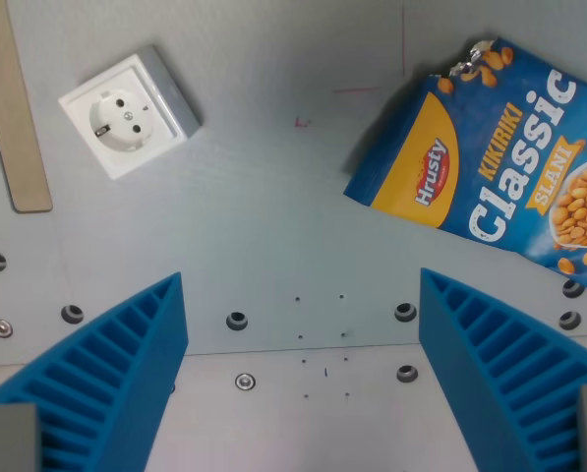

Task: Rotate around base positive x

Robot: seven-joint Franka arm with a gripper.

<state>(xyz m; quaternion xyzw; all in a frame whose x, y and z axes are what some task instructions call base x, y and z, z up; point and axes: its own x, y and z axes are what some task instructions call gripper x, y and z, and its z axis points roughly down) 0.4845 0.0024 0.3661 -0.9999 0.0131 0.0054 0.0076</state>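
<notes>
My gripper (303, 379) is open and empty. Its two blue ribbed fingers (116, 379) stand wide apart at the bottom left and bottom right of the wrist view, above a grey metal table (273, 197). A white wall socket (128, 115) lies on the table at the upper left. A blue bag of Hrusty Classic peanuts (499, 162) lies flat at the upper right, tilted. Neither thing is between the fingers.
A light wooden strip (13, 108) lies along the left edge. Several bolt holes and screws (236, 321) dot the plate between the fingers. A seam between two plates runs across near the bottom (293, 351).
</notes>
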